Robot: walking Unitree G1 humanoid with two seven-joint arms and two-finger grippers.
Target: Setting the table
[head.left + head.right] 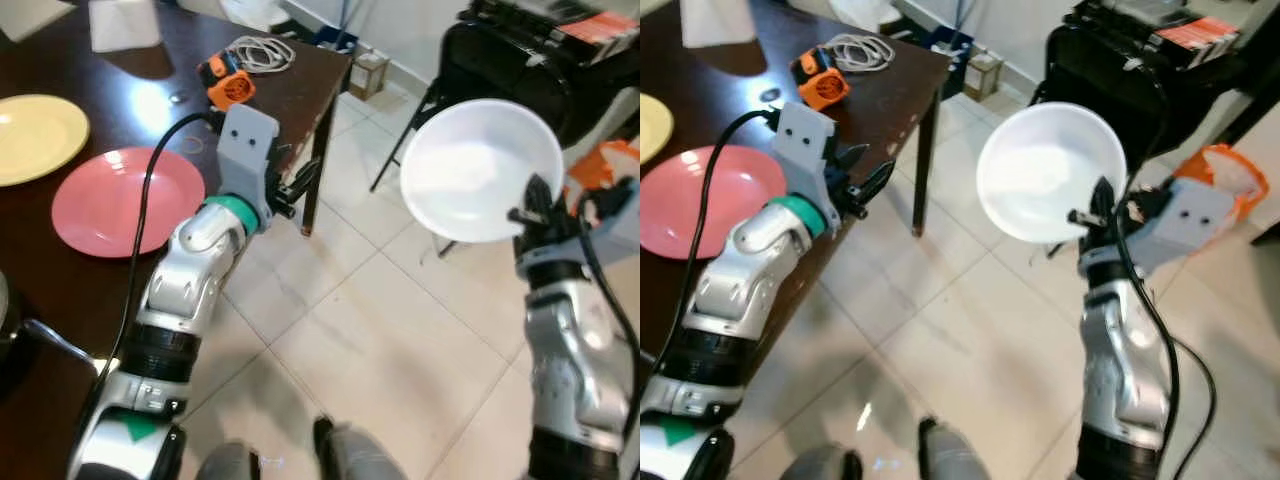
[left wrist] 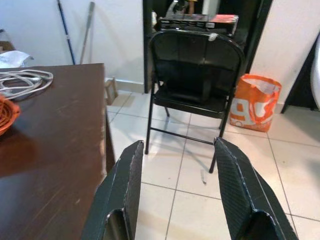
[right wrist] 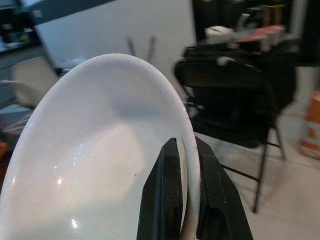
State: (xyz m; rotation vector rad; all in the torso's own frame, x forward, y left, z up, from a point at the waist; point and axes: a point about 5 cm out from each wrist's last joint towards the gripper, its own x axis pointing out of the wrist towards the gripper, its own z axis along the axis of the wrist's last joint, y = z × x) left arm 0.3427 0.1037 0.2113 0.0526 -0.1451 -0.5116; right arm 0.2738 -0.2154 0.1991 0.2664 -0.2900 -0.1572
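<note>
Right wrist view: right end effector pinches white bowl rim, above open floor.

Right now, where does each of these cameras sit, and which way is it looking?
Left and right eye views: on the head, looking down at the dark table, the tiled floor and both silver arms.
Left wrist view: looks along the open left end effector toward a black folding chair.
Right wrist view: looks along the right end effector, clamped on the white bowl rim.
Shared: both wrist views show the chair.
</note>
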